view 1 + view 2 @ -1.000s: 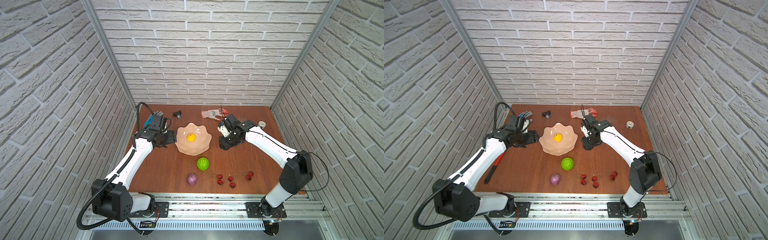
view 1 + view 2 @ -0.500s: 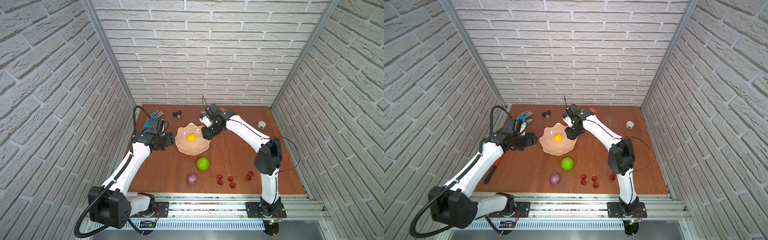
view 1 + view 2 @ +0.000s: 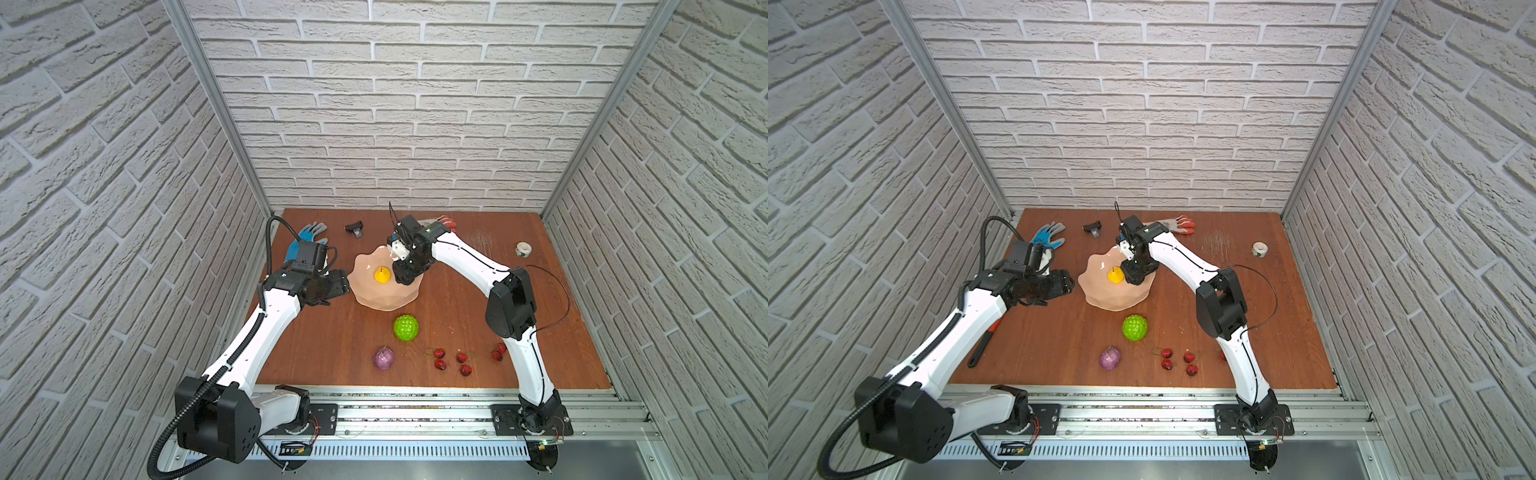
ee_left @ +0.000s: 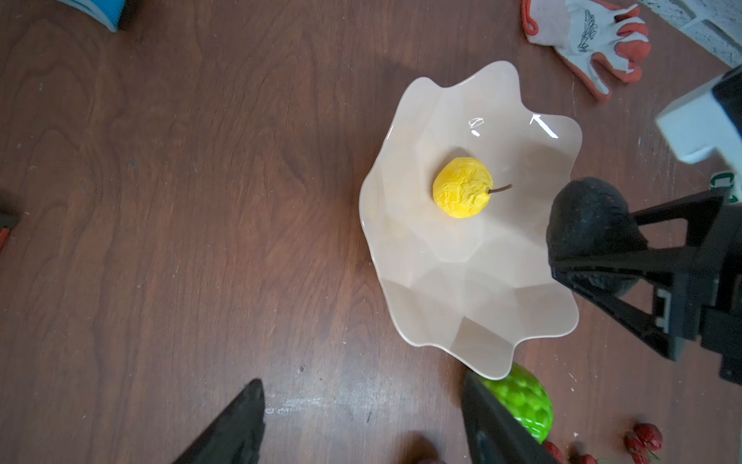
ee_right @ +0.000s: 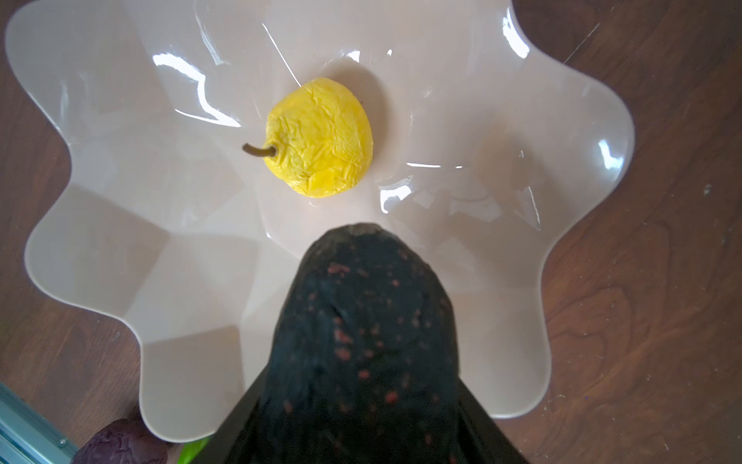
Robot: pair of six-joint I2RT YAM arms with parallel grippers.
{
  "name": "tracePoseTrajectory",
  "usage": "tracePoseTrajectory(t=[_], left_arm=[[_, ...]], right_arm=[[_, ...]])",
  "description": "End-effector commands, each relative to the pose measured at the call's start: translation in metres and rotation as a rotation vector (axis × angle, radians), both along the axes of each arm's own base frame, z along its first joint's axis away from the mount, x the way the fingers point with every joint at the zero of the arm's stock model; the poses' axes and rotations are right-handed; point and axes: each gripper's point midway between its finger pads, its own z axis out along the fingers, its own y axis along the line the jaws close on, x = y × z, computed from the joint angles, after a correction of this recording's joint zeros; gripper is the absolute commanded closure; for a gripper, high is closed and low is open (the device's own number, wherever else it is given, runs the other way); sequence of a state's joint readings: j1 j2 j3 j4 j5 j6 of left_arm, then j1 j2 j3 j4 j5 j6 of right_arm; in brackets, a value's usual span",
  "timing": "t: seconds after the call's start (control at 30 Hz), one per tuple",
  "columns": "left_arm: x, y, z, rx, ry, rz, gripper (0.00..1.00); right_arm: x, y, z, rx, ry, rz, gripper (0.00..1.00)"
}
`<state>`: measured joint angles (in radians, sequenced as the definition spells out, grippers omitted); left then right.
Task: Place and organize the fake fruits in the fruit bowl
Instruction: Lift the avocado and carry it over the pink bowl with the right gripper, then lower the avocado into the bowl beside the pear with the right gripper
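One fruit sits in the bowl: yellow pear (image 3: pixel 382 275), lying near the middle of the fruit bowl (image 3: pixel 374 301), stem pointing sideways. My right claw (image 3: pixel 405 274) is pinching the dark avocado (image 5: pixel 361 341), one finger on each side, narrow end pointing away from the wrist and down at the bowl. The avocado hangs over the bowl's inside, just beside the pear with a gap between them. Can't tell whether it touches the bowl floor. My left claw (image 4: pixel 361 422) is spread with nothing between the fingers, hovering over the table (image 3: pixel 457 299) just beside the bowl's left rim. On the table, on the near side of the bowl: bumpy green ball (image 3: pixel 406 328) close to the rim, purple fruit (image 3: pixel 384 358) further toward my bases, several red berries (image 3: pixel 461 357) scattered to its right.
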<state>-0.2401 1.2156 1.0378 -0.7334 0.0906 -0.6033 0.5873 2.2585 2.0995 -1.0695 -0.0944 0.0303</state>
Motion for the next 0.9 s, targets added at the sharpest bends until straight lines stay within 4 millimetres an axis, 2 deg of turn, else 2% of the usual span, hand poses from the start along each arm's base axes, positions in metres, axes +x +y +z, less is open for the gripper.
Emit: tracePoseTrajectory(t=[0.0,0.87], left_arm=[[0.000,0.004,0.002,0.004,-0.017,0.013,0.23],[-0.006,0.011,-0.006,0.018,-0.014,0.034,0.23]], right_arm=[[0.002,0.002,-0.002,-0.009,-0.001,0.001,0.56],[0.018,0.014,-0.028,-0.018,0.008,0.001,0.51]])
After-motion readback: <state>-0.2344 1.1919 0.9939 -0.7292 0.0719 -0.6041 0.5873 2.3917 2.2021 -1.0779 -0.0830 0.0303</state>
